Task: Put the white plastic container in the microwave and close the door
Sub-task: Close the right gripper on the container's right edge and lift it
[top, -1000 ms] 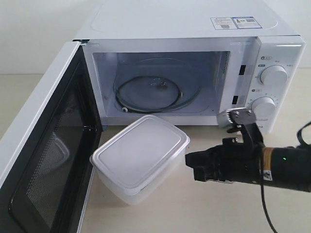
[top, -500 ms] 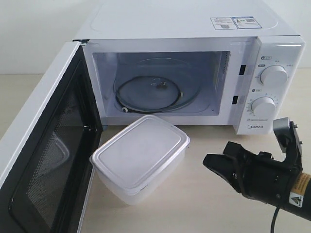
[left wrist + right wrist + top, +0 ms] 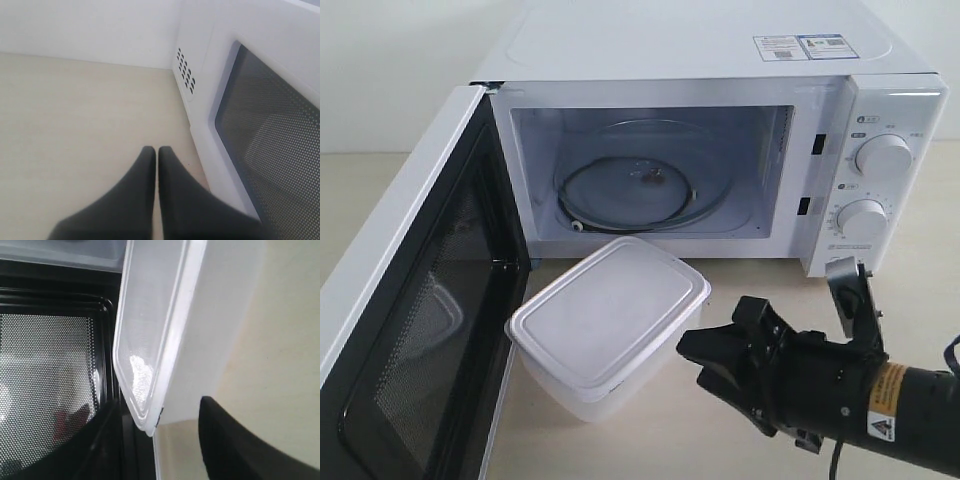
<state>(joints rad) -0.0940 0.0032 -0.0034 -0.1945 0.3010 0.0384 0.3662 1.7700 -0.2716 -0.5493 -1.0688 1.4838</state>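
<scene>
Atop microwave (image 3: 700, 45), illegible stickers (image 3: 801, 46), right gripper (image 3: 708, 348) spread empty beside container (image 3: 610, 310), left gripper (image 3: 156, 150) closed

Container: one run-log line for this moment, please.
right gripper open by container | container outside microwave | door open | left gripper shut

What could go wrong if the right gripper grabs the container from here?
1. The open right gripper is at the side of the container that faces away from the door. The container stands close beside the door, so a nudge might shove it into the door instead of seating it between the fingers.
2. Its walls look smooth and rounded, so a grip near the corner may slip.
3. The shut left gripper, by the door's outer side, could hinder closing.
</scene>
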